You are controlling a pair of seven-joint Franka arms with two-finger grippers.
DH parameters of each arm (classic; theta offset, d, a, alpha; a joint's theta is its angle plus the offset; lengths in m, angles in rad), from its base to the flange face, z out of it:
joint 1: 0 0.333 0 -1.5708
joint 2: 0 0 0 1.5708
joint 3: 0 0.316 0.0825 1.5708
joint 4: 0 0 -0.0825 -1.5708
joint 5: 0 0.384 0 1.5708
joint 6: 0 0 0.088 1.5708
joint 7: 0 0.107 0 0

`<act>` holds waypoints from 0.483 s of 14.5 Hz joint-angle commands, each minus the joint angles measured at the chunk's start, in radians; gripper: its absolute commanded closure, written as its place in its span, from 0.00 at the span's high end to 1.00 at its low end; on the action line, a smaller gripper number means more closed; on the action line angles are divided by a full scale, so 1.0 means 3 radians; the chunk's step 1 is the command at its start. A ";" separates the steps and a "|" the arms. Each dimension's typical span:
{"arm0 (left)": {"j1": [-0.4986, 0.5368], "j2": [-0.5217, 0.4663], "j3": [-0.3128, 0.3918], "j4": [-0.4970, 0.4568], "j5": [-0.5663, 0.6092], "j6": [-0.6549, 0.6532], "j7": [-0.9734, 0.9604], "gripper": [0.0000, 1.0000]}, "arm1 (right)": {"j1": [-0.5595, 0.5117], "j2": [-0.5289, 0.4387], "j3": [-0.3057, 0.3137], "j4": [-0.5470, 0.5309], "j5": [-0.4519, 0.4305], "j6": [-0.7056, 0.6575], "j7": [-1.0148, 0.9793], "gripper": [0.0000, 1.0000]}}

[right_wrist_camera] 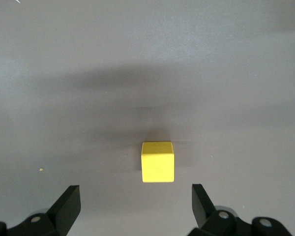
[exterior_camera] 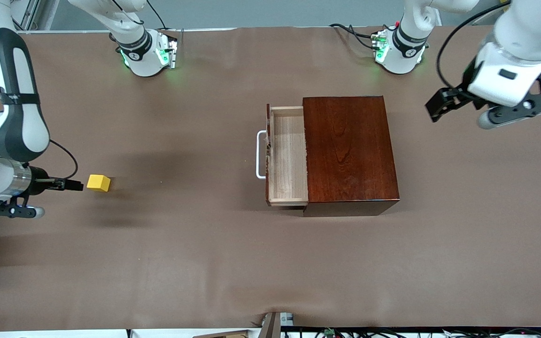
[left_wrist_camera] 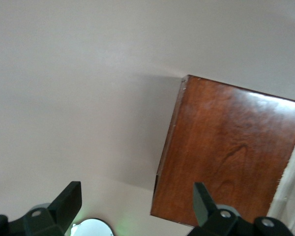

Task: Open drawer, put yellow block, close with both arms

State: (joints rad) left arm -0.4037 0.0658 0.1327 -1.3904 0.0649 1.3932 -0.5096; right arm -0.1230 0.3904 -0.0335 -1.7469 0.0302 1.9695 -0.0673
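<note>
No words or labels can be read anywhere. The right arm (exterior_camera: 10,122) bends down at its end of the tabletop (exterior_camera: 158,258), and its wrist points almost straight down. The right end effector (exterior_camera: 77,185) is well above the tabletop, near the block and not touching it. In the right wrist view its two black fingers (right_wrist_camera: 69,204) are spread wide, with the block (right_wrist_camera: 158,162) ahead of them and a gap on each side. The block is a small plain yellow cube. It sits on the bare brown tabletop, well apart from the box (exterior_camera: 349,152), toward the right arm's end. The left arm (exterior_camera: 514,51) comes in high at its end of the tabletop, with the wrist tipped down. The left end effector (exterior_camera: 439,107) hangs in the air over the tabletop beside the box. In the left wrist view its fingers (left_wrist_camera: 69,201) are wide apart too, and they hold nothing. The box (left_wrist_camera: 226,157) is shiny dark red-brown wood. The drawer (exterior_camera: 288,157) is pulled out toward the right arm's end. It is pale wood inside, with a dark front and a white handle (exterior_camera: 260,155) shaped like a U. The part of the drawer that shows has nothing in it.
</note>
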 commanded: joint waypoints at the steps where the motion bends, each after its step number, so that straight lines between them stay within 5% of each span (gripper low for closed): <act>1: 0.0199 -0.0291 -0.0038 -0.0386 -0.0032 0.0162 0.0210 1.00 | -0.0045 -0.0033 0.0050 -0.0241 -0.0049 0.0250 0.0010 1.00; 7: 0.0537 -0.0393 -0.0043 -0.0555 -0.0022 0.0178 0.0563 1.00 | -0.0091 -0.0008 0.0050 -0.0701 -0.0049 0.0829 -0.0001 1.00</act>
State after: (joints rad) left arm -0.2871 -0.0177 0.1322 -1.5145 0.0648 1.4246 -0.3937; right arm -0.1255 0.4016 -0.0348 -1.9323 0.0302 2.1981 -0.0674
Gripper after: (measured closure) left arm 0.000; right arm 0.000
